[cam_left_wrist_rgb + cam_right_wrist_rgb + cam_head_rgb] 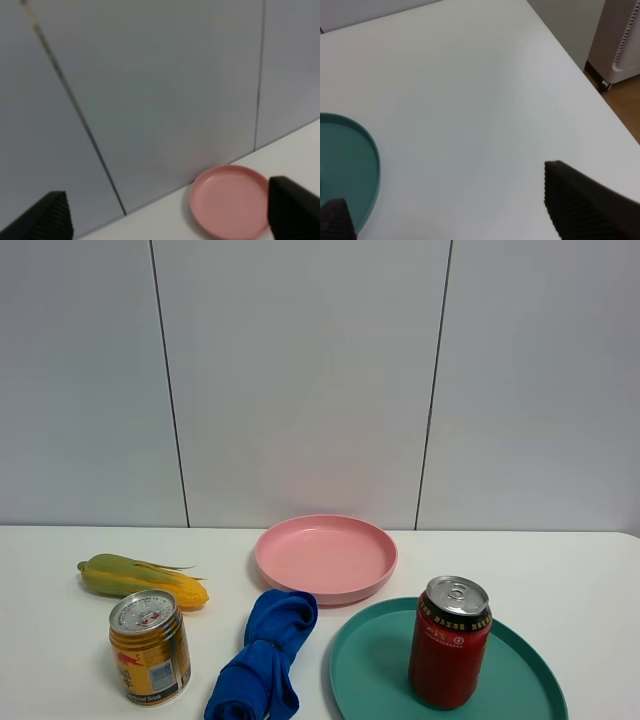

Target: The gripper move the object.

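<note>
1. Fingers of the left gripper (170, 215) show in its wrist view as two dark ribbed tips (47, 217), far apart at opposite edges of the frame; we see nothing between them, so they stand wide and hold nothing.
2. We see that camera tilted up toward the grey panelled wall (160, 85), with the round pink plastic plate (230, 200) low in the frame on the white surface (300, 145).
3. Fingers of the right gripper (450, 220) also sit wide apart with nothing between them: one large black ribbed tip (580, 205) and a small corner of the other.
4. We see the right wrist camera looking down on bare white surface, with the rim of the round teal plastic tray (367, 165) at one side and wooden floor (625, 100) past the surface's edge.
5. Neither arm appears in the exterior high view.
6. There, the tall red drink can with silver top (450, 645) stands upright inside the teal tray, toward its middle.
7. The pink plate lies behind the tray, nearer the wall.
8. To their left we find a crumpled blue cloth (265, 655), a shorter gold-yellow can (150, 645) standing upright, and a yellow corn cob with green husk (140, 578) lying behind it.
</note>
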